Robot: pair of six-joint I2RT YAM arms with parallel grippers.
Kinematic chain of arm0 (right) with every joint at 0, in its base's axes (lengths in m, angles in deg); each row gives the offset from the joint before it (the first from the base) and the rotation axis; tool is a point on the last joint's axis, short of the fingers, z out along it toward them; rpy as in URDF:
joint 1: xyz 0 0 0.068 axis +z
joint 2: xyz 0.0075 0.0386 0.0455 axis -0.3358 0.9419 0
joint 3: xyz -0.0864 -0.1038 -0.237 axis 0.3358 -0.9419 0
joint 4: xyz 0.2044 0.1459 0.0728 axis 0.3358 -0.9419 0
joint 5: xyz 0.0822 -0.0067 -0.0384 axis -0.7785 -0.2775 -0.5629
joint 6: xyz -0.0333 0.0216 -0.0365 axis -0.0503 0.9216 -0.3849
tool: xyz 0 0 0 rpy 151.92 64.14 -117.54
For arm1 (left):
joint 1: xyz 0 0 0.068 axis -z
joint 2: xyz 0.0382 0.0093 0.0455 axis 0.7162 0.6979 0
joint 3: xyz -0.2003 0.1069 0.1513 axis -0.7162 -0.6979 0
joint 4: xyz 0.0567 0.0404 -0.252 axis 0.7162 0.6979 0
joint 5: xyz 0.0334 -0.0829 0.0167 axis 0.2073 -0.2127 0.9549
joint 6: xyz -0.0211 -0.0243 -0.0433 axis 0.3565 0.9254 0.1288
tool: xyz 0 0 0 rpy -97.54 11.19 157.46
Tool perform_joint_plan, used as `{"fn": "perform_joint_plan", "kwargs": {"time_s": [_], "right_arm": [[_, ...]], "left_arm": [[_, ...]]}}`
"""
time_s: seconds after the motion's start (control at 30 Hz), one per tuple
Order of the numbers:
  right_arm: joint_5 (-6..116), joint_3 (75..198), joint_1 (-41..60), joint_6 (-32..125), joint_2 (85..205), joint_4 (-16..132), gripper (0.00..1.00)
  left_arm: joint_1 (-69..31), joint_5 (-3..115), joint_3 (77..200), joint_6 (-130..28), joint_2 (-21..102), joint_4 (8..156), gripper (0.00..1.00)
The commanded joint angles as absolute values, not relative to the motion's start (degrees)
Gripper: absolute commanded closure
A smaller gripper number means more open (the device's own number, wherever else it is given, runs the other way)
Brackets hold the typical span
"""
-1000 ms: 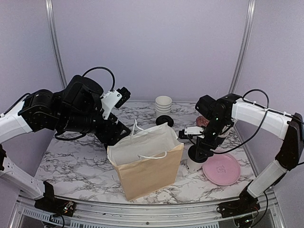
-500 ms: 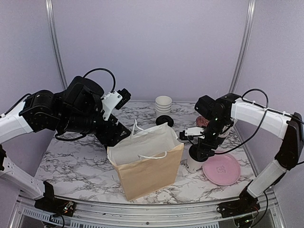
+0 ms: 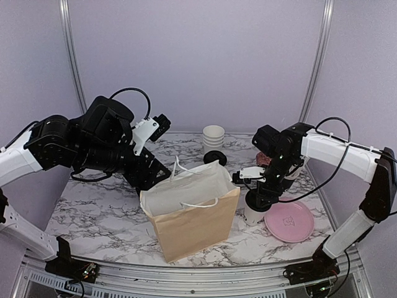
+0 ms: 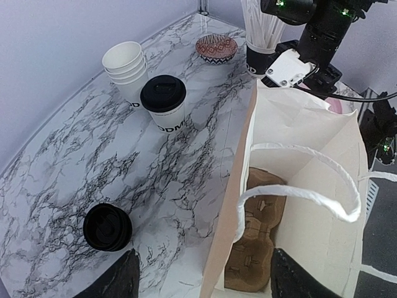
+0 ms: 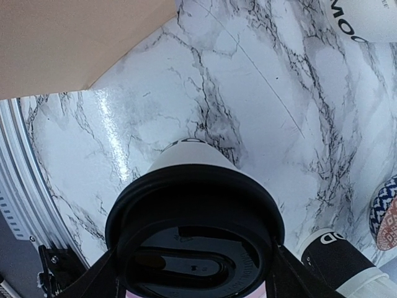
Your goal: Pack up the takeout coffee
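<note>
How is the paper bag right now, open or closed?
Open: the paper bag stands with its mouth spread, a cardboard carrier visible inside.

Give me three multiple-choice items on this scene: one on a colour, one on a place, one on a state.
1. The plate is: A pink; B green; C black.
2. The cardboard cup carrier lies: A on the plate; B inside the paper bag; C outside, beside it.
3. The takeout coffee is: A tipped over; B upright, lidded, in the right claw; C lidless.
Key: 1 A, the top view shows it pink. 2 B, the left wrist view shows it on the bag's floor. 3 B, the right wrist view shows fingers pressing both sides of its black lid.
</note>
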State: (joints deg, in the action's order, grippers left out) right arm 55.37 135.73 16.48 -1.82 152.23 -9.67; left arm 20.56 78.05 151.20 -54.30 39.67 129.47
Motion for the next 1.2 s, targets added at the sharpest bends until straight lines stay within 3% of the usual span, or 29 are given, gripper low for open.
{"fn": "perform_joint_plan", "kwargs": {"time_s": [0.0, 0.37, 0.83, 1.03, 1.17], "right_arm": [[55.59, 138.56, 16.94, -1.52, 148.79, -9.52, 0.37], [51.08, 148.82, 16.4, -2.48, 145.7, -11.24, 0.4], [39.23, 168.68, 11.29, -2.66, 137.47, -5.23, 0.44], [24.81, 175.16, 12.08, -6.16, 136.91, -13.76, 0.45], [24.91, 175.04, 14.96, -8.62, 137.32, -17.68, 0.46]], "left_arm": [[20.27, 74.05, 153.04, -54.4, 40.67, 132.2, 0.28], [19.94, 73.16, 156.36, -56.01, 46.56, 134.66, 0.34], [17.64, 70.76, 158.96, -57.25, 50.31, 136.53, 0.68], [17.41, 69.97, 162.53, -57.88, 52.75, 136.94, 0.89], [17.12, 69.71, 165.3, -58.77, 55.02, 137.35, 0.98]]}}
